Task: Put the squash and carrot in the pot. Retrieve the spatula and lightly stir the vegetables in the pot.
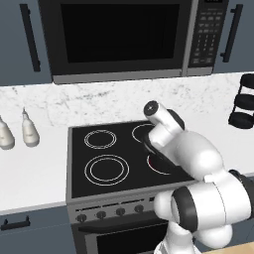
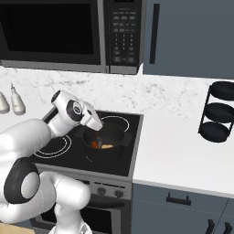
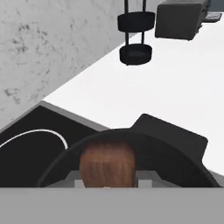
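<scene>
I am clamping my gripper (image 2: 98, 131) on the brown-handled spatula (image 3: 107, 164), reaching into the round matt black pot (image 2: 119, 135) holding bright-orange carrot (image 2: 95, 144) and tan squash (image 2: 108, 146); I should be sweeping gently, blade low.

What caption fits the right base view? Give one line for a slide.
White arm's end effector reaches into the black pot on the stove, where orange vegetables lie.

The pot (image 2: 106, 142) sits on the stove (image 2: 59, 157), carrot (image 2: 95, 144) and squash (image 2: 108, 146) inside.
</scene>
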You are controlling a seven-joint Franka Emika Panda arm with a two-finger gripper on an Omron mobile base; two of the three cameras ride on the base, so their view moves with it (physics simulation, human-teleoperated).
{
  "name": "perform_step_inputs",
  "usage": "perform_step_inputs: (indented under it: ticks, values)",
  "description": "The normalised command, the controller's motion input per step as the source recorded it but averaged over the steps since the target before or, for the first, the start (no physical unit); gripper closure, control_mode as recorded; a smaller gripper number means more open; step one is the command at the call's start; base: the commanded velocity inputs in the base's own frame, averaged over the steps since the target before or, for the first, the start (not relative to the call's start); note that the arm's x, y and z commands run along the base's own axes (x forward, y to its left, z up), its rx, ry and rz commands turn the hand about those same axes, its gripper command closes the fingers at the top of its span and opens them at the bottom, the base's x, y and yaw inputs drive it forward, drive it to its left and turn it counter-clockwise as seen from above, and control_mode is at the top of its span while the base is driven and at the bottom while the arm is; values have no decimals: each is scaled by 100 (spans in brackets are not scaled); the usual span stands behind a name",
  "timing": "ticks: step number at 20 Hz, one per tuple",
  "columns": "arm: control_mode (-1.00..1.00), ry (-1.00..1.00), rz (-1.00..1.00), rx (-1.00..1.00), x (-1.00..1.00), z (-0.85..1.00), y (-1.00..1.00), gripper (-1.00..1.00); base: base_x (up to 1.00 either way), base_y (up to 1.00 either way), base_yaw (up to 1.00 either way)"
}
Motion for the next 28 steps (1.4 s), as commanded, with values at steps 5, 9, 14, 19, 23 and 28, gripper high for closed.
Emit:
perform_step_inputs:
  ticks: [5,9,14,19,23,28]
  values:
    - [-100,-2,0,0,36,-39,0,100,0,0,0]
    - [-100,-20,0,-5,11,-34,0,100,0,0,0]
    - [-100,-28,0,-7,-15,-29,0,100,0,0,0]
    - [-100,-9,-4,-6,-4,-53,-16,100,0,0,0]
    - [-100,19,-11,0,0,-4,-12,100,0,0,0]
    - [-100,23,-10,3,-31,22,-1,100,0,0,0]
